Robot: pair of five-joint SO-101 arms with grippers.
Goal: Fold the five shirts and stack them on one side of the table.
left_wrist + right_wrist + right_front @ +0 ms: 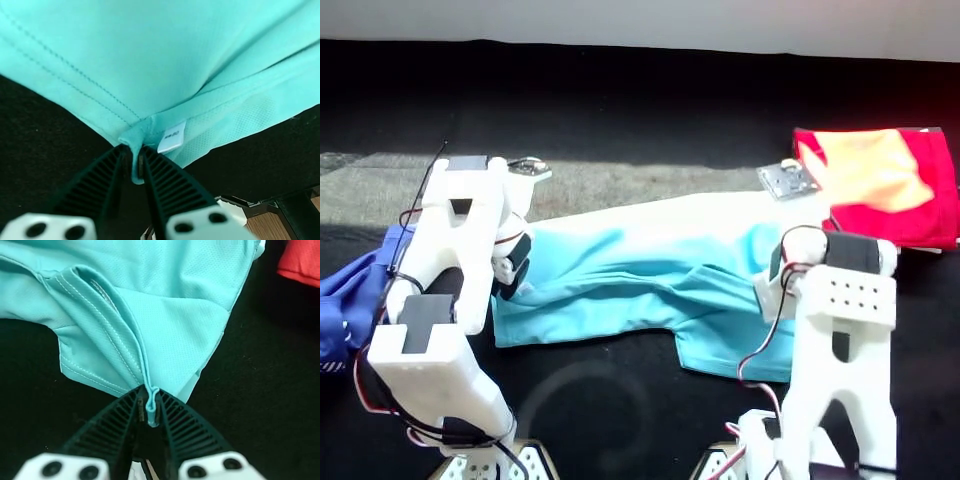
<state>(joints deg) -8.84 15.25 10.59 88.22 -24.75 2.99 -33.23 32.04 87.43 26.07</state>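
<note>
- Left pincer (132, 161): jaws shut tight on a hem corner of the teal shirt (165, 60), just beside its white label (172, 136). Judged a hold for lifting that end.
- Right pincer (151, 412): jaws pinched on a bunched seam edge at the shirt's other end. Two end holds suggest stretching it out before a fold.
- Teal shirt lies across the middle of the bench (600, 400), rumpled and unfolded.
- Blue shirt (350, 290) is heaped at the left edge.
- Red shirt (910, 200) lies flat, seemingly folded, near the far right corner.
</note>
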